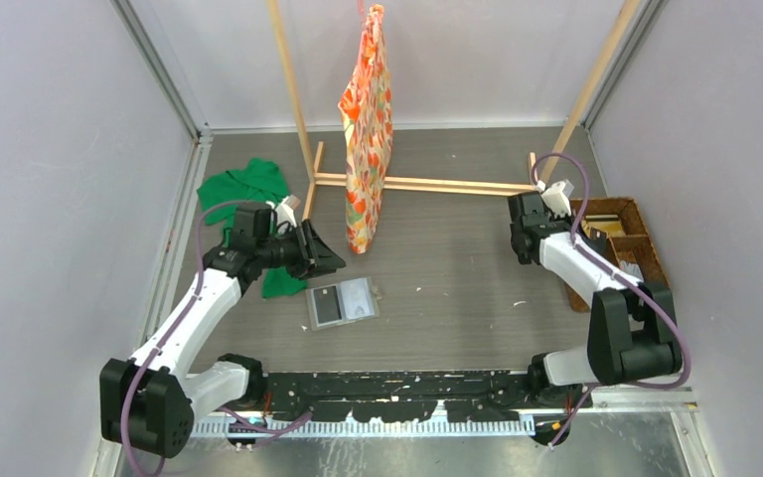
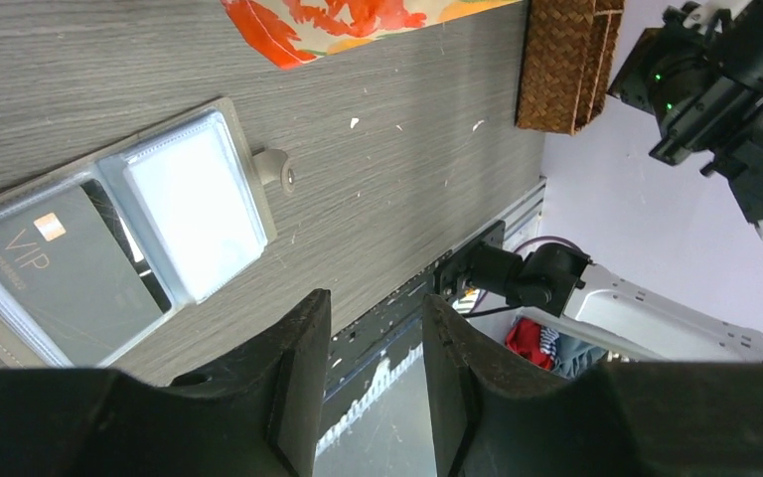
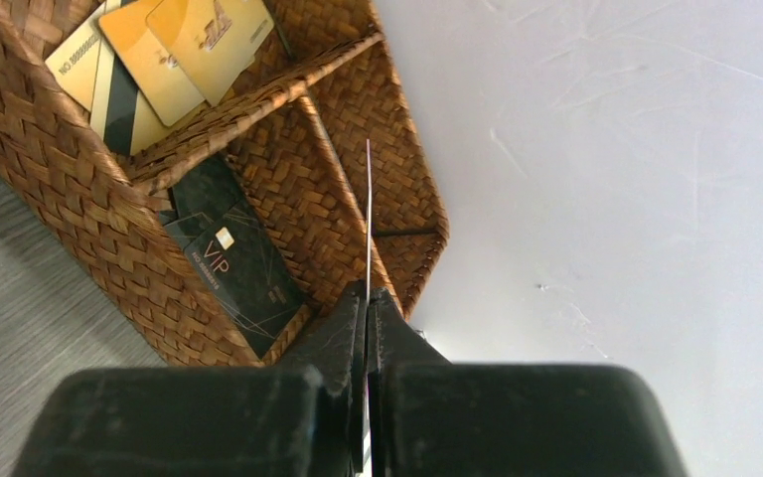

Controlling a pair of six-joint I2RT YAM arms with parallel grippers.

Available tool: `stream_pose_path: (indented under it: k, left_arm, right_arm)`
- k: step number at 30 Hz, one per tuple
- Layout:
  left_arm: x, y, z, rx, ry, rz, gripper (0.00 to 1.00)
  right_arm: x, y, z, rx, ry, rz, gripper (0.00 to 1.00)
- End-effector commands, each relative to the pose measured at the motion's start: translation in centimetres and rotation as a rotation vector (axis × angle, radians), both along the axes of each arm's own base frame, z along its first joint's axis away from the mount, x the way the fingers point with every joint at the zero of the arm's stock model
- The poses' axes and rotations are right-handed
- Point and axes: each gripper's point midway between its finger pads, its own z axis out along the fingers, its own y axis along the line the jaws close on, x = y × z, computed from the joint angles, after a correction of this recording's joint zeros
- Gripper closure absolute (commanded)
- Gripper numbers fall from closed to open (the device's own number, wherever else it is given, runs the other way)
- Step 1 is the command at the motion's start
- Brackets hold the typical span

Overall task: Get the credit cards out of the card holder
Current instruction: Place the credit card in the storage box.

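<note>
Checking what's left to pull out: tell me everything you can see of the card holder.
The card holder lies opened flat on the table, nothing else touching it. It is a grey folding wallet with a stitched edge, a small snap tab on one side and two clear plastic pockets. One pocket holds a dark card marked VIP; the other glares pale, contents unclear.

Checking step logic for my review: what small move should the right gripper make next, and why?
Probably open the right gripper and release. It pinches a thin card edge-on above the wicker basket, where other cards already lie.
</note>
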Motion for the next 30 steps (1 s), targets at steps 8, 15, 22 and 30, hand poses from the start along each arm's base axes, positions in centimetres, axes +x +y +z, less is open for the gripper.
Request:
stream_pose_path:
  k: [8, 15, 22, 30]
  left_arm:
    - [0.1, -0.7, 1.8, -0.044, -0.042, -0.055, 0.61]
    - [0.0, -0.5, 1.6, -0.028, -0.042, -0.045, 0.61]
    - [0.2, -0.6, 1.3, -0.032, -0.043, -0.054, 0.61]
    - [0.4, -0.3, 0.9, -0.008, -0.052, -0.042, 0.61]
  right_arm:
    - [0.9, -0.7, -5.4, 0.050, 0.174, 0.019, 0.99]
    - [0.7, -0.9, -6.5, 0.057, 0.199, -0.006, 0.75]
    - [0.4, -1.2, -3.8, 0.048, 0.095, -0.035, 0.57]
    - [2.8, 3.3, 4.6, 0.262, -0.206, 0.091, 0.53]
